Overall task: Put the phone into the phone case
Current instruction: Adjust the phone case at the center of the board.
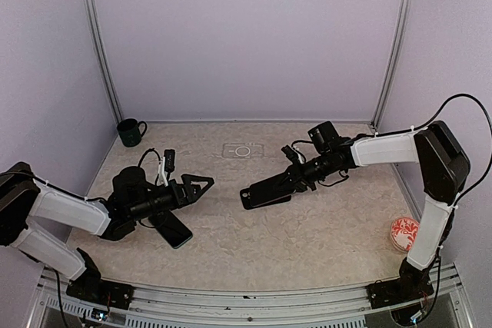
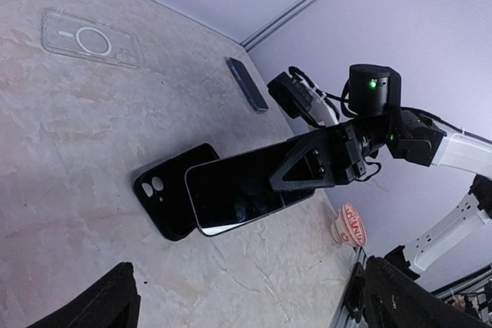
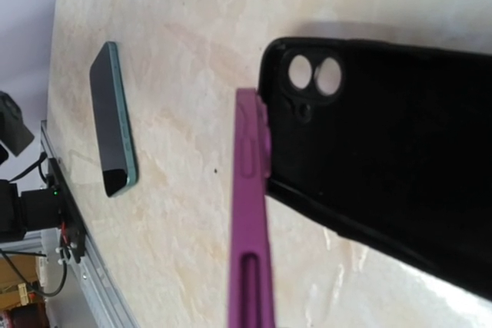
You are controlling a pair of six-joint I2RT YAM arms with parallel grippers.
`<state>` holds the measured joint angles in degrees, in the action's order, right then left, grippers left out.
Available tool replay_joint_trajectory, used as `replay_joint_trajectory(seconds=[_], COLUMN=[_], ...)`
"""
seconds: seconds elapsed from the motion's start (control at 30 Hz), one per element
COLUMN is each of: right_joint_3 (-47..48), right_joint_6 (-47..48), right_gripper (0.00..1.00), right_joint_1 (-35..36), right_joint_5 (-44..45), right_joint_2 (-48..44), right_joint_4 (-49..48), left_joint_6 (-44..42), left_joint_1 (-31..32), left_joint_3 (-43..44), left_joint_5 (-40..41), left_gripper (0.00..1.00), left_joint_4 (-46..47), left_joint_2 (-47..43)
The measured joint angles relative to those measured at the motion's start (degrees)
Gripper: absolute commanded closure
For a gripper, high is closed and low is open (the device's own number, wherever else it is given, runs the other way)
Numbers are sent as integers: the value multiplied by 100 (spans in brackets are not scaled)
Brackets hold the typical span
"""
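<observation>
Firmly between right gripper [image 2: 288, 178] jaws: phone [image 2: 231, 199]

Ahead of the wide-spread jaws of the left gripper [image 1: 188, 176], bare table [image 1: 307, 243] runs up to the black case [image 2: 165, 193]; a dark phone [image 1: 171, 228] lies under the wrist behind them. Below the closed jaws of the right gripper [image 2: 296, 174], the held phone [image 2: 231, 193] and that case block the way down.

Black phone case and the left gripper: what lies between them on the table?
Nothing; the top view shows only bare table between the open left gripper and the black phone case.
</observation>
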<state>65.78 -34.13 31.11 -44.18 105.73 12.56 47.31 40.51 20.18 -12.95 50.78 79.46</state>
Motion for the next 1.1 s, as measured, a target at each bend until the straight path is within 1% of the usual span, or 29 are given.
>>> replay_joint_trajectory(seconds=[0.23, 0.53, 0.83, 1.1], right_joint_3=[0, 11, 310, 426], right_joint_6=[22, 50, 284, 389], right_gripper=[100, 100, 100, 100], right_joint_1=[-55, -295, -385, -420], right_joint_5=[-101, -498, -769, -909], right_joint_2=[2, 129, 560, 807], right_joint_4=[0, -7, 96, 136], left_joint_6=[-37, -131, -186, -350], left_joint_1=[2, 111, 212, 234], left_joint_3=[7, 254, 490, 564], left_joint_5=[52, 153, 260, 424], left_gripper=[1, 1, 1, 1], left_joint_4=[2, 7, 15, 7], left_joint_2=[59, 426, 804, 892])
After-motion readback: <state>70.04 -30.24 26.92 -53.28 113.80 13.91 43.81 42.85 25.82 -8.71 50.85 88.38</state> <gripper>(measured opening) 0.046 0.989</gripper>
